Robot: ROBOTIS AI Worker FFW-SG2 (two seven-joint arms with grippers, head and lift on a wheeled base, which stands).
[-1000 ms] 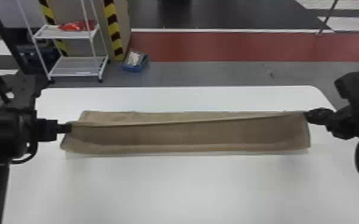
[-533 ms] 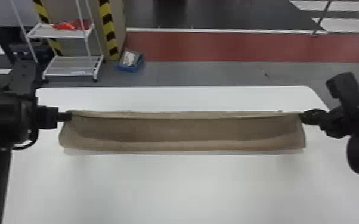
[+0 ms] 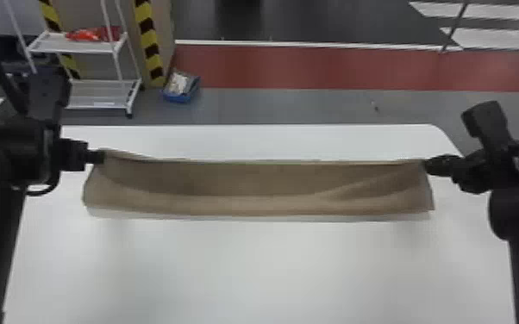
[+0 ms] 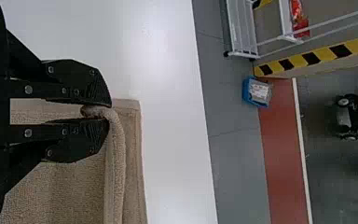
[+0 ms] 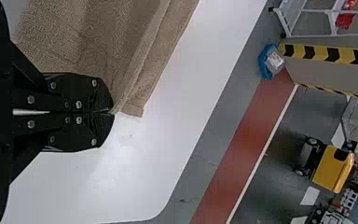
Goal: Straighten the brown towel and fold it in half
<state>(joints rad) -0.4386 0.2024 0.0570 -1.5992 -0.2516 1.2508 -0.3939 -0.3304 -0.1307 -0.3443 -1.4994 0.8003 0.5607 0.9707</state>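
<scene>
The brown towel [image 3: 245,185] stretches as a wide band across the white table, its held edge lying along the far side. At its left far corner is my left gripper [image 3: 101,157]; at its right far corner, my right gripper [image 3: 427,166]. In the left wrist view the left gripper [image 4: 108,112] is shut on a bunched fold of the towel [image 4: 65,186], with another layer of cloth beyond. The right wrist view has the right gripper [image 5: 113,112] shut on the very corner of the towel [image 5: 98,42], the tips nearly together.
The white table [image 3: 271,267] extends in front of the towel, and a strip of it runs behind. Beyond its far edge, on the floor, stand a white shelf rack [image 3: 95,92] and a blue bin [image 3: 181,88].
The left part of the towel's held edge has shifted slightly away from the robot with my left gripper. Its front layer now sags in curved folds, with a diagonal crease toward the right.
</scene>
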